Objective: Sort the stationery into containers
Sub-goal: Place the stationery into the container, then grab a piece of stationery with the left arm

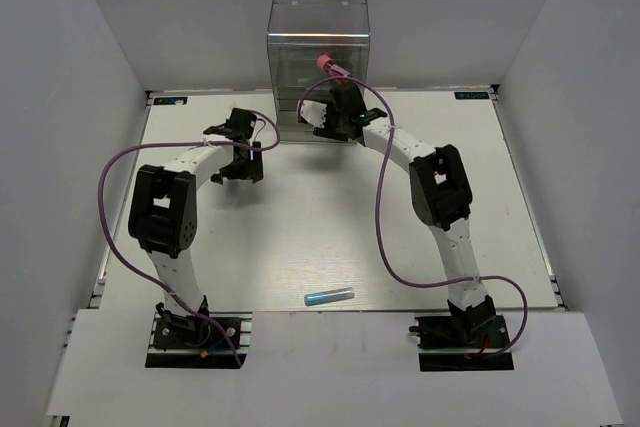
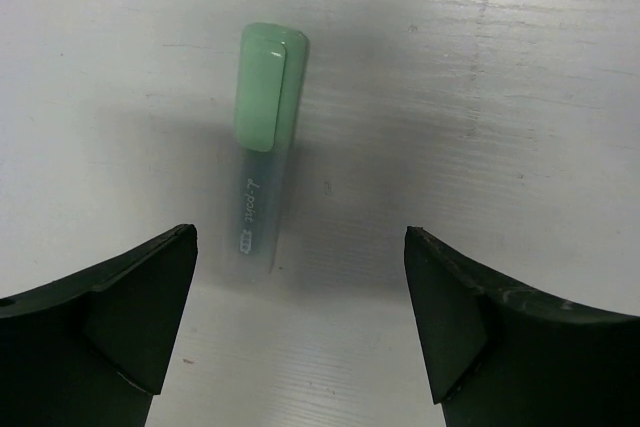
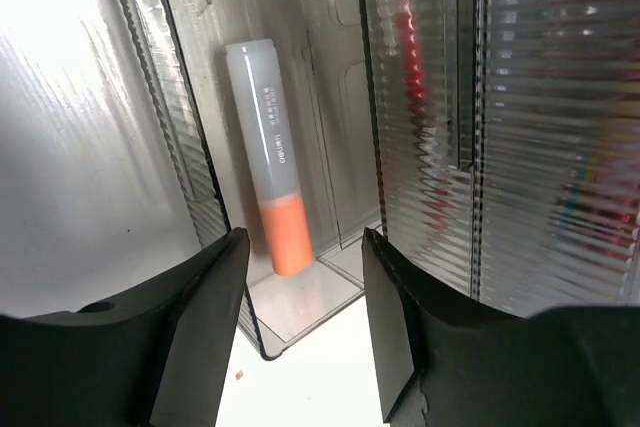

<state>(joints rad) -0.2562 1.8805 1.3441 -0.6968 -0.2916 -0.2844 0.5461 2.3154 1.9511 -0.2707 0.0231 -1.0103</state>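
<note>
Green-capped marker [image 2: 265,147] lies below the released left gripper [image 2: 300,247]; right gripper [image 3: 305,242] also released at drawers [image 3: 520,147].

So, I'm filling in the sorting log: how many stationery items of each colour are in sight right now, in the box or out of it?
Green-capped marker, on the table: 1
Light blue marker, on the table: 1
Orange-and-grey marker, inside the clear box: 1
Pink-red tube, at the clear box: 1
Red item, in another drawer of the clear box: 1
Total: at least 5
</note>
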